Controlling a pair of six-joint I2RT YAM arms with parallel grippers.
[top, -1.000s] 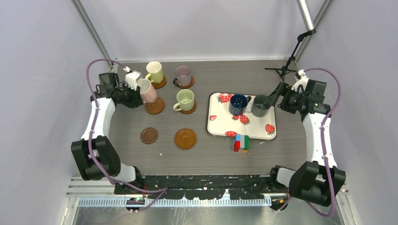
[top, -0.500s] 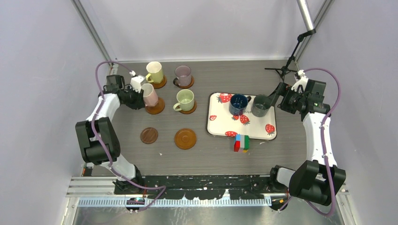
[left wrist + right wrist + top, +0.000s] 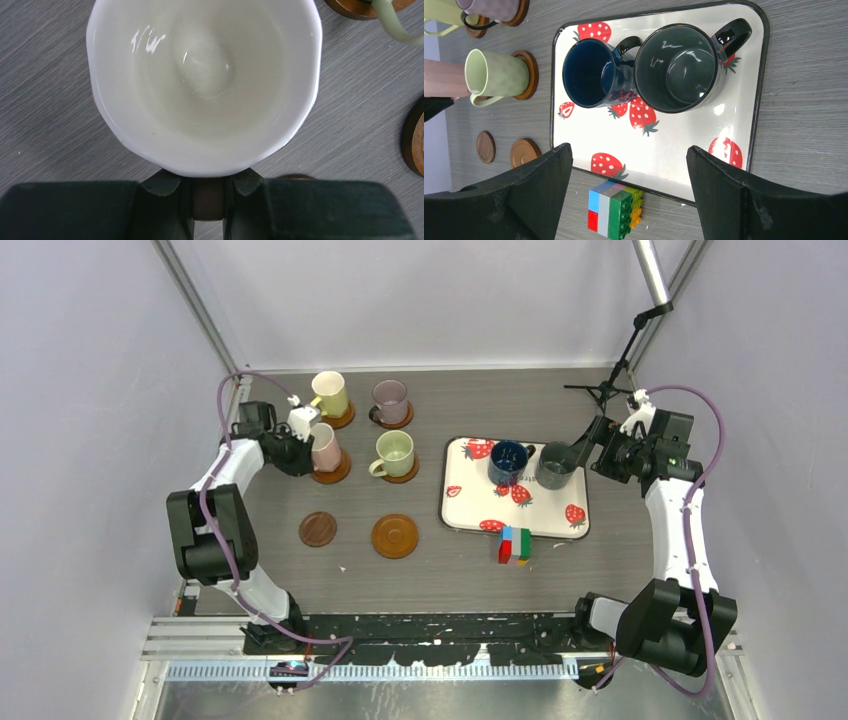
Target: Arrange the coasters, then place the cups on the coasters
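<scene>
Your left tool (image 3: 207, 186) is clamped tight on the handle of the pink cup (image 3: 323, 447). The cup stands upright over a coaster (image 3: 335, 473) at the left of the desk (image 3: 470, 570), and you cannot tell whether it touches that coaster. Behind it the yellow cup (image 3: 330, 393) sits on a coaster, and nearer you a dark coaster (image 3: 318, 529) lies bare. Further right the mauve cup (image 3: 390, 397) and green cup (image 3: 394, 451) each sit on a coaster, with a bare coaster (image 3: 395, 536) in front. The blue cup (image 3: 591, 72) and grey cup (image 3: 676, 67) stand side by side on the tray (image 3: 664, 165), with blocks (image 3: 614, 210) just beside its near edge. Your right tool (image 3: 628, 152) hangs wide open at the tray's right side, holding nothing.
</scene>
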